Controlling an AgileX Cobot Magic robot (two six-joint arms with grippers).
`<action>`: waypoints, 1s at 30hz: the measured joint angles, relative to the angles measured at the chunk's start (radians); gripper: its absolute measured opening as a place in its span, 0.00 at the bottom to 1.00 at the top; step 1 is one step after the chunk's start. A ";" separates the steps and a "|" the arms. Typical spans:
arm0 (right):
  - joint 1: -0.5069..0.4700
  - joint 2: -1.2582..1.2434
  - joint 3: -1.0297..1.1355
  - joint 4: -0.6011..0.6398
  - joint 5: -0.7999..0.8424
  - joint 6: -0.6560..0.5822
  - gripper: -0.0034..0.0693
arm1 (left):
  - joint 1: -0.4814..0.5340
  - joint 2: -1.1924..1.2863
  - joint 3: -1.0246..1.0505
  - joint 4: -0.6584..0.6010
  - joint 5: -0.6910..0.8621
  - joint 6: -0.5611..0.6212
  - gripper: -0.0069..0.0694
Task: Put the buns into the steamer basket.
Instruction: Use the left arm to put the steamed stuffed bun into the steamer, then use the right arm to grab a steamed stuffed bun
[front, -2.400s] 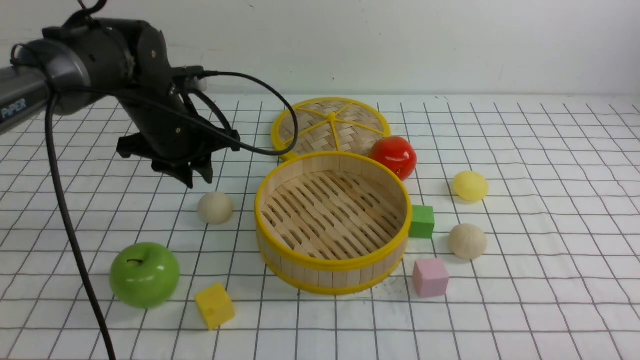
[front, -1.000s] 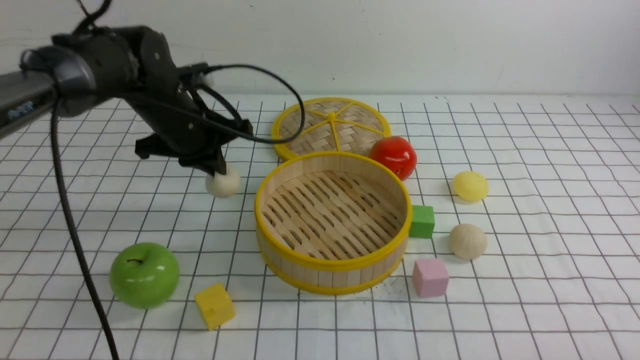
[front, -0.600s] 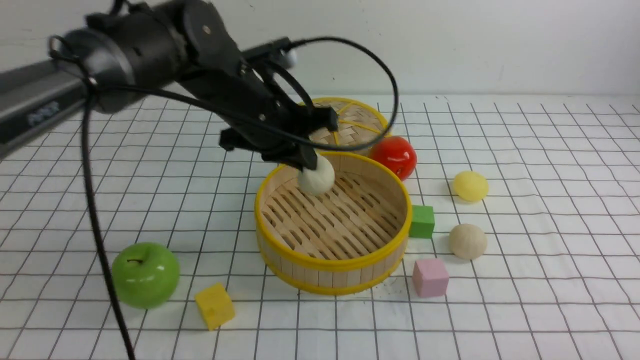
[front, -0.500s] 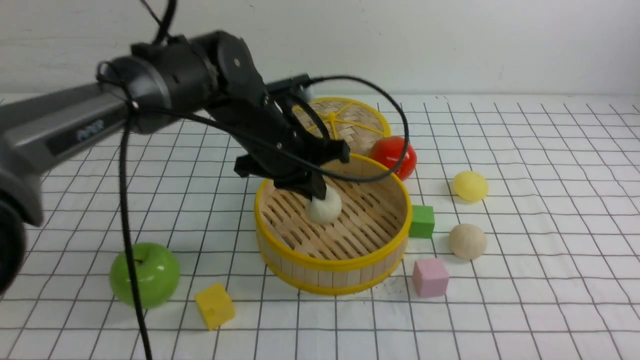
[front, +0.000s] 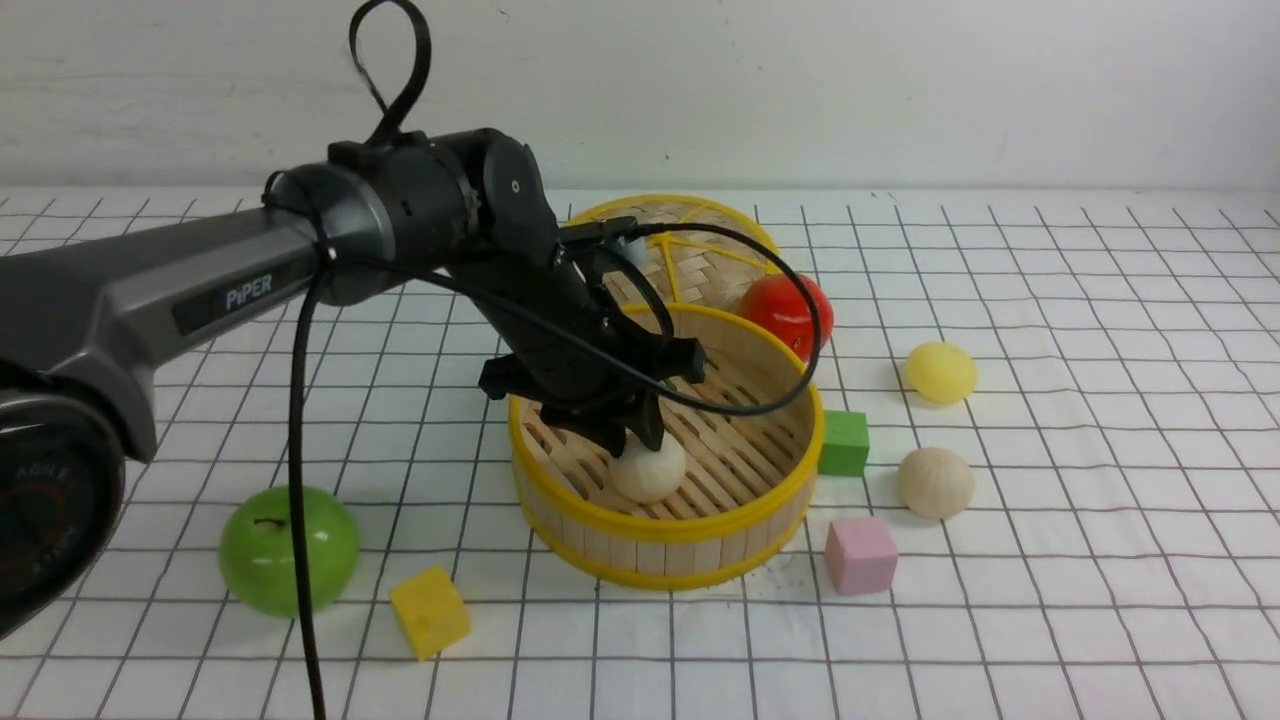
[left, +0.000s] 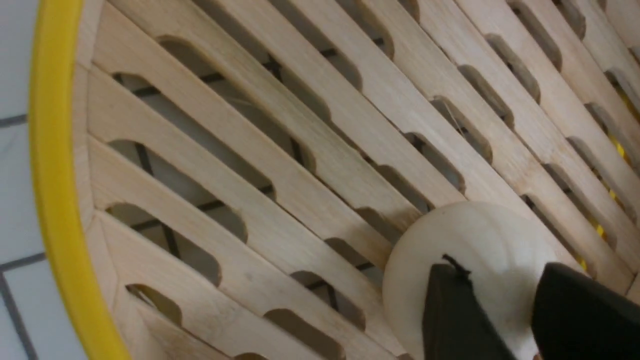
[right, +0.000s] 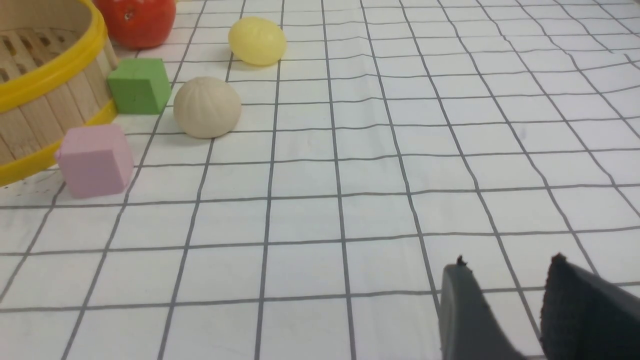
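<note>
Left pincer (front: 640, 442) is down inside the steamer basket (front: 690, 528), opening to let go of the first cream bun (front: 650, 476). On the wrist cam, both fingers (left: 457, 315) are open over the top of the bun. It looks to be touching the slatted floor, toward the near side of the basket.

The other two buns are out on the grid cloth (front: 1080, 560), right of the basket. The second cream bun (front: 935, 483) sits near the green cube (front: 843, 443) and the pink cube (front: 860, 555). The yellow bun (front: 941, 372) is farther back, to the right of the red apple (front: 790, 310).

Right pincer (right: 507, 280) hangs low over bare cloth, well apart from all that. Its fingers have a narrow gap between them and nothing in it.
</note>
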 joint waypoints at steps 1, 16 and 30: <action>0.000 0.000 0.000 0.000 0.000 0.000 0.38 | 0.000 -0.001 0.000 0.000 0.000 -0.011 0.56; 0.000 0.000 0.000 0.000 0.000 0.000 0.38 | -0.001 -0.322 0.000 0.034 0.205 -0.018 0.88; 0.000 0.000 0.000 0.000 0.000 0.000 0.38 | -0.001 -0.833 0.047 0.129 0.360 -0.042 0.41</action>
